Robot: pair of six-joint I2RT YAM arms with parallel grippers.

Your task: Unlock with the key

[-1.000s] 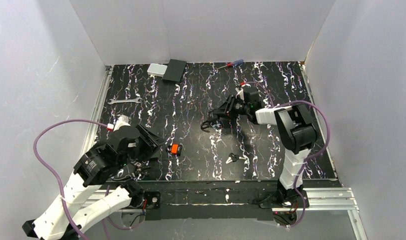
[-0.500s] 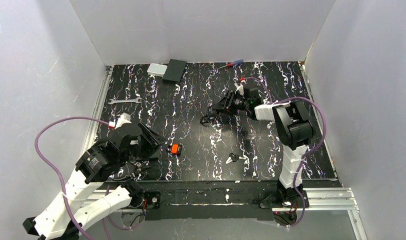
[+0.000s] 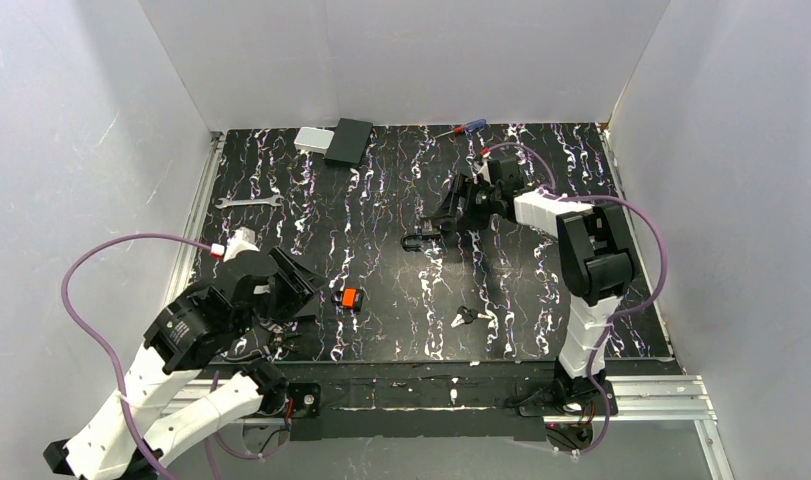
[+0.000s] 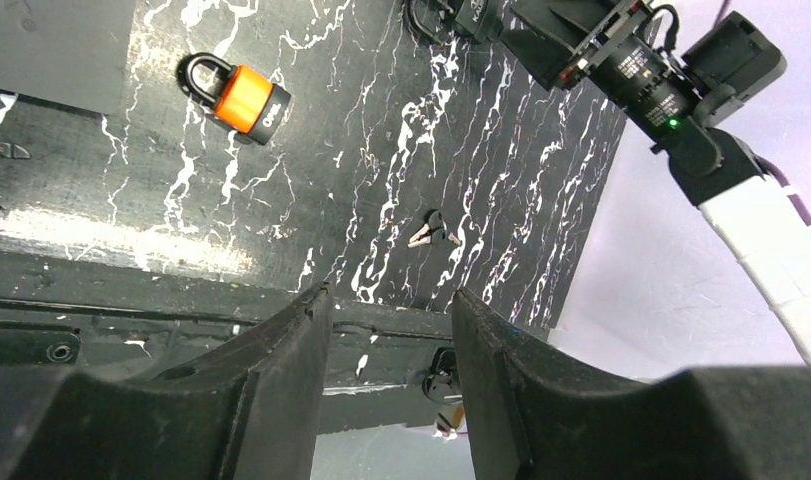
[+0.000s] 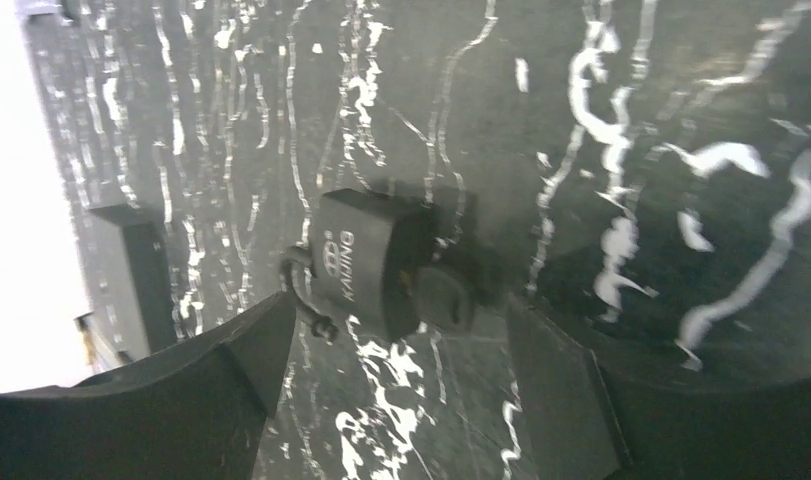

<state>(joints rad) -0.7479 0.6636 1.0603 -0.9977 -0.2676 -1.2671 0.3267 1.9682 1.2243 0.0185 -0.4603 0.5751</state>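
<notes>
Right gripper [image 3: 439, 222] farther back, open, empty, by one black padlock [image 5: 366, 260]; left gripper [image 4: 386, 300] open, empty

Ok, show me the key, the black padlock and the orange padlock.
Key [image 4: 428, 230]: left wrist view, where the dark head meets the blade.
Black padlock [image 5: 356, 262]: right wrist view, body face, beside the lettering.
Orange padlock [image 4: 249, 97]: left wrist view, middle of the orange body.

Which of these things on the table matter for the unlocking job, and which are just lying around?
For the job: key, black padlock.
Lying about: orange padlock, wrench, screwdriver, black box, grey box.
</notes>
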